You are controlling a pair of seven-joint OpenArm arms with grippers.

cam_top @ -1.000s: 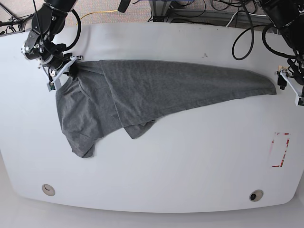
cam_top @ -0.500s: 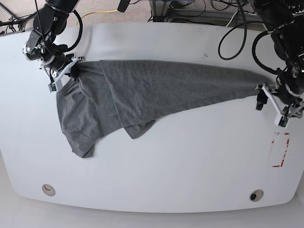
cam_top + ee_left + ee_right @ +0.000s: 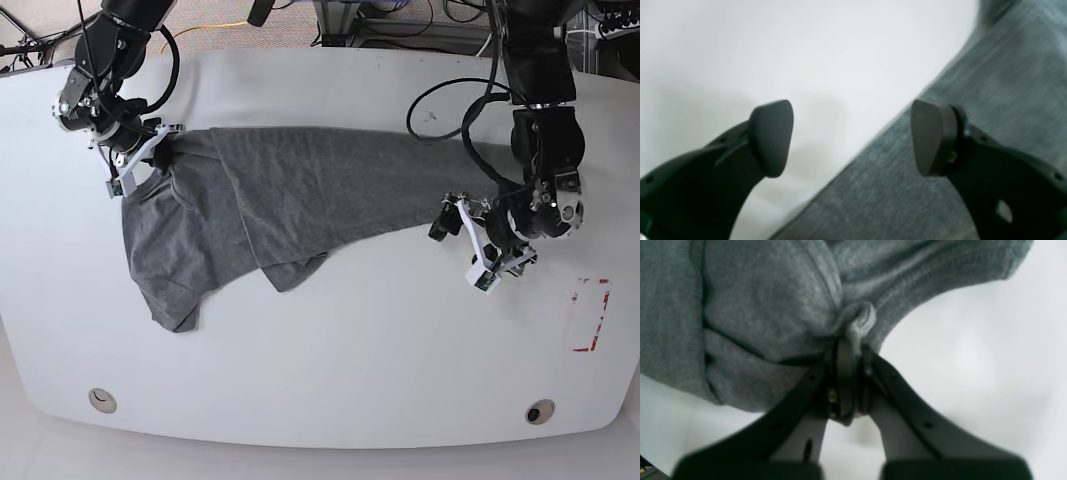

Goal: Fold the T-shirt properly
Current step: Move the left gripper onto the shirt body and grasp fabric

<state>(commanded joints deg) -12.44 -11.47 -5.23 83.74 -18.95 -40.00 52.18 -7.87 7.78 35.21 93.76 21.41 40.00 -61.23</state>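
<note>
Base view shows the T-shirt (image 3: 290, 195) lying across the upper half of the white table (image 3: 330, 370), spread from about 9 o'clock toward 3 o'clock. Its bulk sits at the 9 o'clock side, where a folded layer hangs down toward 7 o'clock, and the cloth tapers to a narrow strip toward the 3 o'clock side.

At the 10 o'clock corner of the shirt, the right end effector (image 3: 150, 152) is clamped on a bunched bit of fabric. The right wrist view confirms this: the right end effector (image 3: 853, 350) has its jaws pressed together, with a small knot of grey hem of the T-shirt (image 3: 766, 306) squeezed between them.

The left end effector (image 3: 470, 245) hovers at the lower edge of the tapered strip, near 3 o'clock. In the left wrist view the left end effector (image 3: 851, 136) stands wide, holding nothing; one pad is over bare table (image 3: 806, 50), the other over the T-shirt (image 3: 990, 100), whose edge runs diagonally between them.

A red-marked rectangle (image 3: 590, 315) lies on the table near 4 o'clock, well apart from the cloth.
</note>
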